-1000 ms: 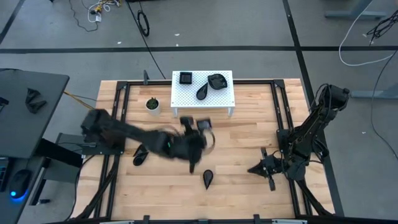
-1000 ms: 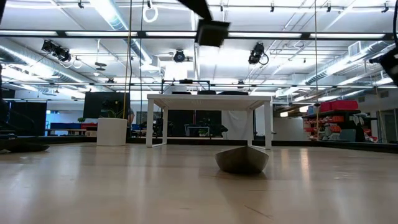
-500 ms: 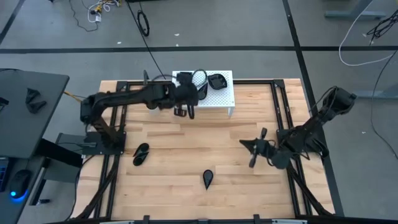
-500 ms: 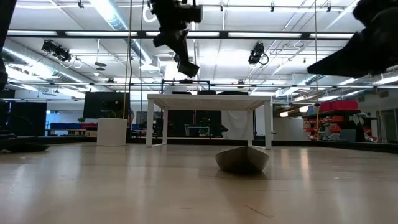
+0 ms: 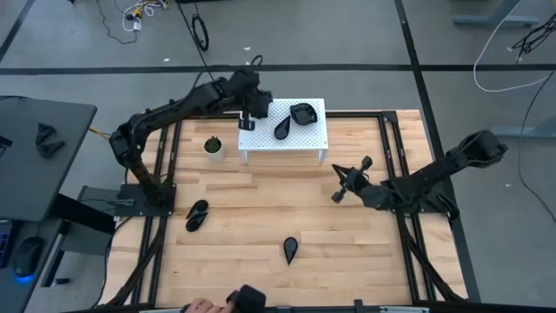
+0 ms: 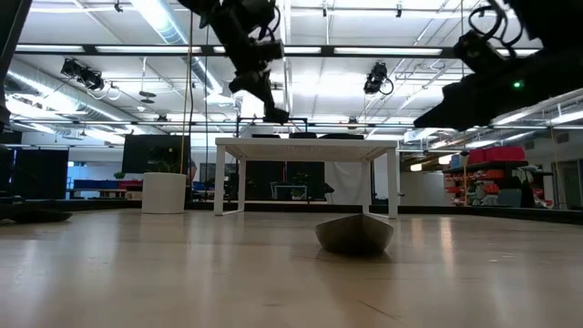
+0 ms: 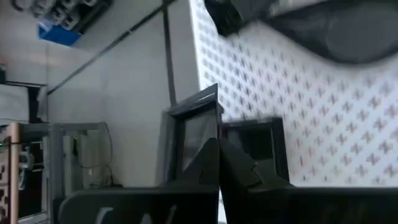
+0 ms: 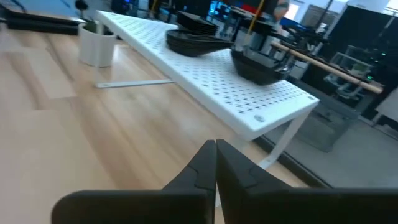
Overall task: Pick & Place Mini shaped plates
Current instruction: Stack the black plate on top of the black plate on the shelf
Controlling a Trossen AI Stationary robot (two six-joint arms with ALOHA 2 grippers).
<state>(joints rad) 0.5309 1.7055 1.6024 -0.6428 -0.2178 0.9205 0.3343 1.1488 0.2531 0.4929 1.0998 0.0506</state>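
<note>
My left gripper (image 5: 248,113) hangs over the left end of the white perforated stand (image 5: 304,139), shut on a square black mini plate (image 7: 189,127). A second square plate (image 7: 258,146) lies flat on the stand just beyond it. A teardrop plate (image 5: 283,129) and a rounded plate (image 5: 302,113) also lie on the stand. On the table rest a leaf-shaped plate (image 5: 196,215) and a teardrop plate (image 5: 290,249). My right gripper (image 5: 337,196) is shut with nothing in it, above the table near the stand's right end. My left gripper pinches the square plate by one rim edge (image 7: 210,118) between its two fingers (image 7: 245,177). It comes slanting down from the table's left side. The plate is clear of the stand, tilted beside the fingertips, above the stand's left end.
A small white pot with a green plant (image 5: 212,146) stands left of the stand. Black frame rails (image 5: 165,165) run along both table sides. A person's hand (image 5: 201,306) with a dark object shows at the near edge. Bare wood lies between the stand and the near plates.
My left gripper has swung from the table's middle toward the far edge, over the stand's left end, rolling as it went and carrying the square plate. My right gripper has swung from near the right rail toward the stand, turning. A hand has appeared at the near edge.
</note>
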